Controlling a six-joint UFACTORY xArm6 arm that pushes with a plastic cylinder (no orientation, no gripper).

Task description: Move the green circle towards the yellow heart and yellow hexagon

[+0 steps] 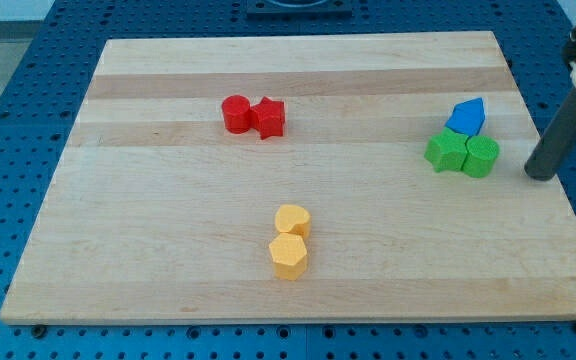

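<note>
Tip (541,177) of straight dark rod resting on the wooden board (168,250) near its right edge, gripping nothing, touching no block. Upper part of rod running out of frame at the view's top right, cut off by the picture edge; mounting partly visible.

Green circle block (482,156) lying just to the view's left of the tip, a narrow gap between them. Touching the circle on its left: a second green block (446,151), shape hard to make out. Blue block (466,117), angular, exact shape unclear, sitting just above the green pair and touching them.

Yellow heart block (292,221) and yellow hexagon block (288,256) sitting together in the lower middle of the board, heart above hexagon, touching, well apart from the green circle.

Two red blocks (253,115) lying side by side in the upper middle, touching; shapes not clearly told.

Blue perforated table (8,120) showing around the board.
</note>
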